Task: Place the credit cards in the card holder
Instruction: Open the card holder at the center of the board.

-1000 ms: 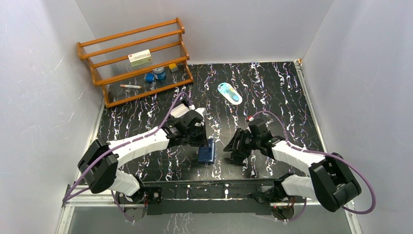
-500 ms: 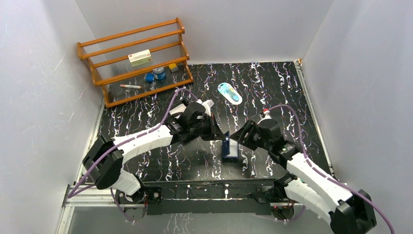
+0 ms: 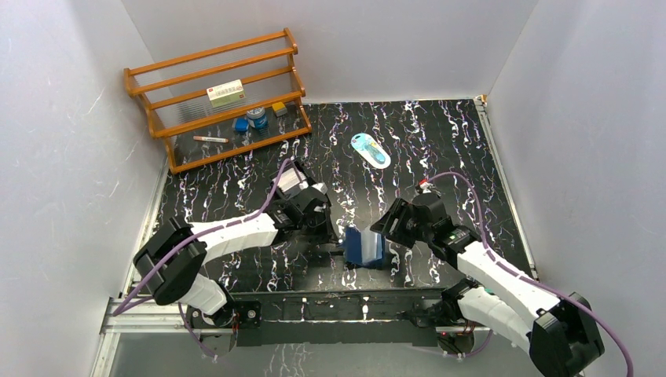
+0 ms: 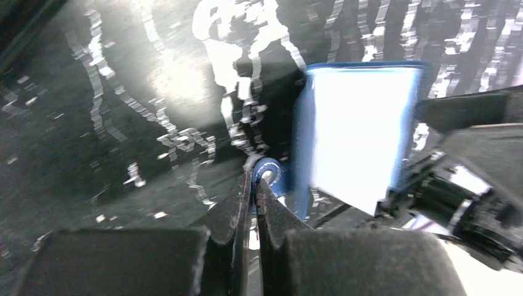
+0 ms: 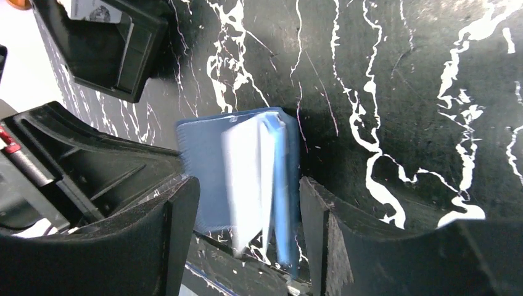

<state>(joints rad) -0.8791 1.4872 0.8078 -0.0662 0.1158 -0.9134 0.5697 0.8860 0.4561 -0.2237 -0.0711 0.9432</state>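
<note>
The navy card holder stands open on edge near the table's front middle, its pale shiny pockets showing. My left gripper is shut on the holder's small snap tab; the shiny inside shows at the upper right of that view. My right gripper is open, with the holder between its fingertips, one on each side. The credit cards do not show clearly. Only a pale grey piece lies in a black tray at the top left of the right wrist view.
A wooden rack stands at the back left with a white box and small items on its shelves. A teal oval object lies at the back middle. Grey walls close in both sides.
The card holder went from closed and edge-on to spread open. My left gripper swung down and nearer with the holder's tab. My right gripper opened wider around the holder.
</note>
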